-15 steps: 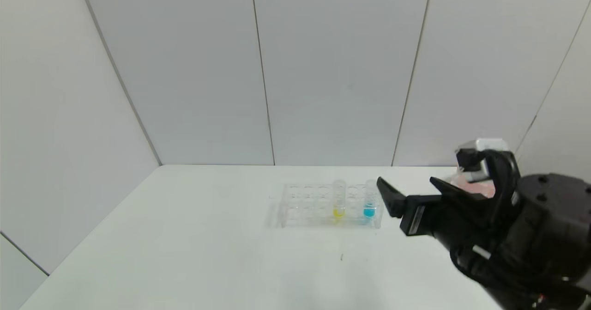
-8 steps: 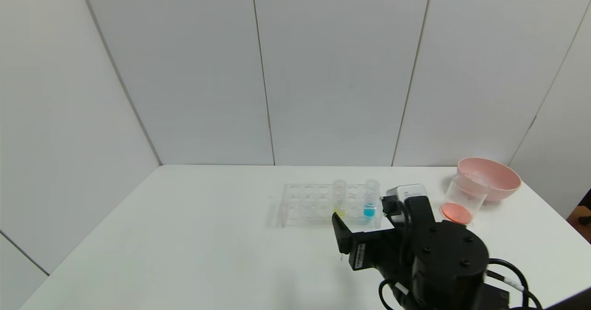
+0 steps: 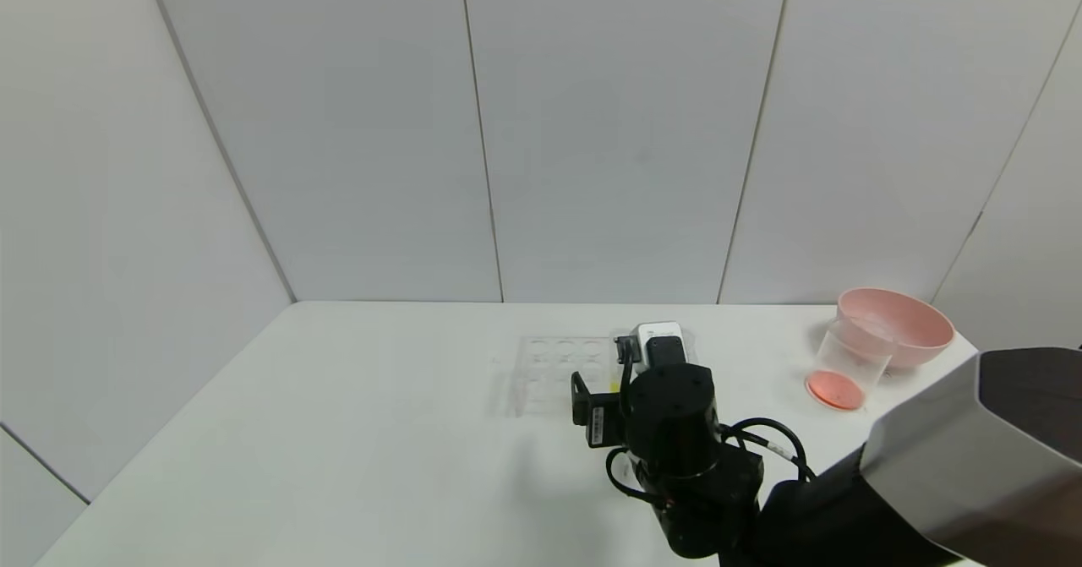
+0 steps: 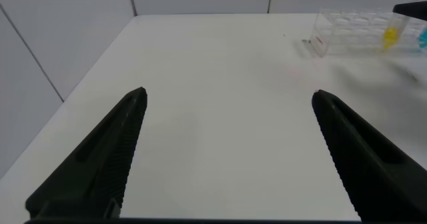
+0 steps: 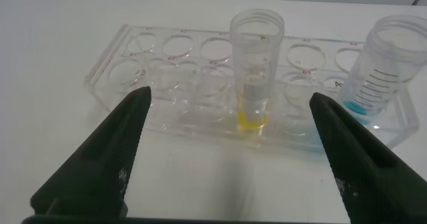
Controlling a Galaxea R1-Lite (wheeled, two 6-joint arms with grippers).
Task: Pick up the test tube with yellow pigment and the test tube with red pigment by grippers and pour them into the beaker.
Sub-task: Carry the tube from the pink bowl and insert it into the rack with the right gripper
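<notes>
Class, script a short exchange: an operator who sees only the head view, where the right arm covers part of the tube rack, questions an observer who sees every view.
Operator: The arm hides the yellow tube. Is the right tool gripping it?
Observer: No. The right tool is open; the test tube with yellow pigment stands upright in the rack, untouched by the fingers.
Operator: Where is the left tool? I see none.
Observer: The left tool is open above bare table, well short of the rack.
</notes>
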